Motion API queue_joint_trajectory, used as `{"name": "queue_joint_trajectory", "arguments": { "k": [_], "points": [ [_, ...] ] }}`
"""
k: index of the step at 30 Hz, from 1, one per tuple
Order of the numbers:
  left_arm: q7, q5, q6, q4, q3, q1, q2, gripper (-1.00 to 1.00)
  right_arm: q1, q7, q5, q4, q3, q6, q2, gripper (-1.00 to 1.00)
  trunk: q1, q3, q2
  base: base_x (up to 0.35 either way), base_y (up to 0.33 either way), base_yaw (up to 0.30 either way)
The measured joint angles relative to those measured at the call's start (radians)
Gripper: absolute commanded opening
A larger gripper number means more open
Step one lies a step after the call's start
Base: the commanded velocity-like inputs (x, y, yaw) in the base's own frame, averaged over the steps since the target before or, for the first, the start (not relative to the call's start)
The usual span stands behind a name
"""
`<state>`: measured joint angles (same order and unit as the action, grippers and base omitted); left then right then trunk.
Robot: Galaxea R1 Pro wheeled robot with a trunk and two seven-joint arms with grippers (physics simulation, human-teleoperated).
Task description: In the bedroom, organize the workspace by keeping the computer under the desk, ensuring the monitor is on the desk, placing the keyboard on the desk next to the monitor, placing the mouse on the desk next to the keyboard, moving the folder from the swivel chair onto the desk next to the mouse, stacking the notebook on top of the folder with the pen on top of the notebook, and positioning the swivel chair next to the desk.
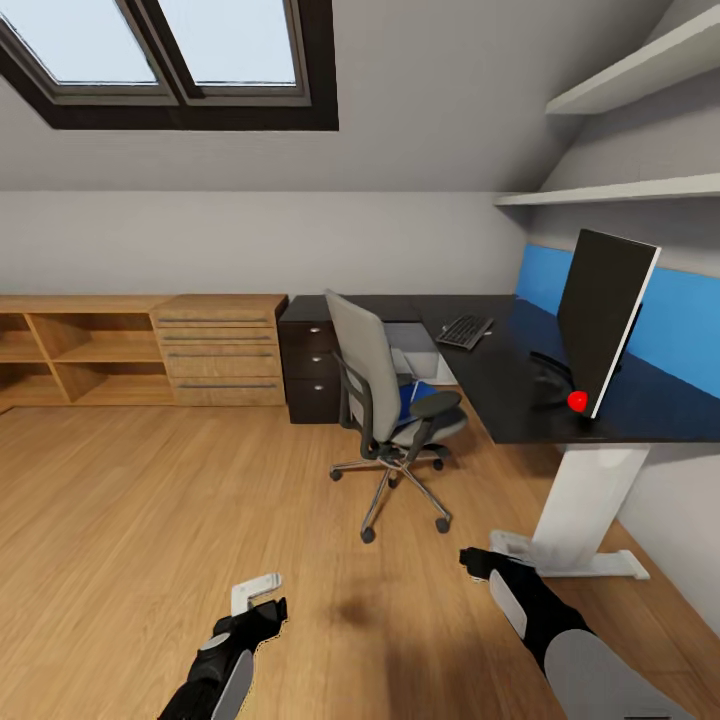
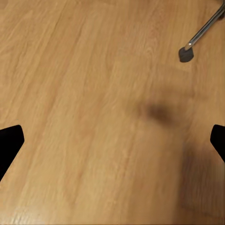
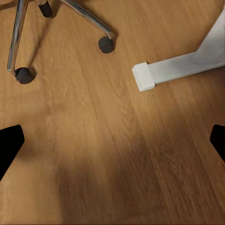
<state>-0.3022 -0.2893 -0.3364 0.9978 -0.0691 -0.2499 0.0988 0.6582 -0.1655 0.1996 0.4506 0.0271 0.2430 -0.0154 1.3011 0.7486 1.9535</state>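
A grey swivel chair (image 1: pixel 385 400) stands beside the black desk (image 1: pixel 500 375) bearing a tilted black monitor (image 1: pixel 603 318). Both grippers, left (image 2: pixel 112 136) and right (image 3: pixel 112 136), hang released above the wooden floor (image 1: pixel 150 520).

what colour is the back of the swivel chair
Light grey; the swivel chair shows best in the head view.

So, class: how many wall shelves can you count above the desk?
2. The upper shelf runs along the sloped wall at top right; the lower shelf sits beneath it, just above the monitor. More could lie beyond the picture's edge.
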Motion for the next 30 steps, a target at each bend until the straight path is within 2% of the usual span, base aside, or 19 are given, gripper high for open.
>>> {"name": "queue_joint_trajectory", "arguments": {
  "k": [3, 5, 7, 12, 16, 19, 30],
  "points": [
    [0.002, 0.000, 0.043, 0.008, 0.000, -0.002, -0.010, 1.00, 0.004, -0.001, 0.000, 0.006, -0.001, 0.010, 0.002, 1.00, 0.000, 0.000, 0.000, 0.000, 0.000, 0.000],
    [0.001, 0.000, 0.147, 0.011, 0.000, -0.002, -0.014, 1.00, 0.006, -0.001, -0.003, 0.010, -0.003, 0.008, 0.002, 1.00, 0.000, 0.000, 0.000, 0.000, 0.000, 0.000],
    [0.001, -0.001, 0.182, 0.014, 0.000, -0.002, -0.015, 1.00, 0.007, -0.001, -0.004, 0.011, -0.003, 0.005, 0.001, 1.00, 0.000, 0.000, 0.000, 0.000, 0.000, 0.000],
    [0.001, 0.000, 0.213, 0.021, -0.005, -0.001, -0.015, 1.00, 0.007, -0.001, -0.006, 0.016, -0.002, 0.003, -0.002, 1.00, 0.000, 0.000, 0.000, 0.000, 0.000, 0.000],
    [0.002, 0.002, 0.261, 0.086, -0.015, 0.052, -0.016, 1.00, 0.006, -0.001, -0.002, 0.046, -0.001, 0.001, 0.001, 1.00, 0.000, 0.000, 0.000, 0.040, 0.000, 0.000],
    [0.001, 0.016, 0.267, 0.094, -0.016, 0.060, -0.016, 1.00, 0.006, -0.001, -0.002, 0.049, -0.001, -0.002, -0.001, 1.00, -0.001, 0.000, 0.000, 0.242, 0.000, 0.000],
    [-0.004, 0.020, 0.265, 0.092, -0.015, 0.062, -0.015, 1.00, 0.006, 0.001, -0.003, 0.047, 0.000, -0.005, -0.002, 1.00, 0.000, 0.000, 0.000, 0.178, 0.000, 0.000]
  ]
}}
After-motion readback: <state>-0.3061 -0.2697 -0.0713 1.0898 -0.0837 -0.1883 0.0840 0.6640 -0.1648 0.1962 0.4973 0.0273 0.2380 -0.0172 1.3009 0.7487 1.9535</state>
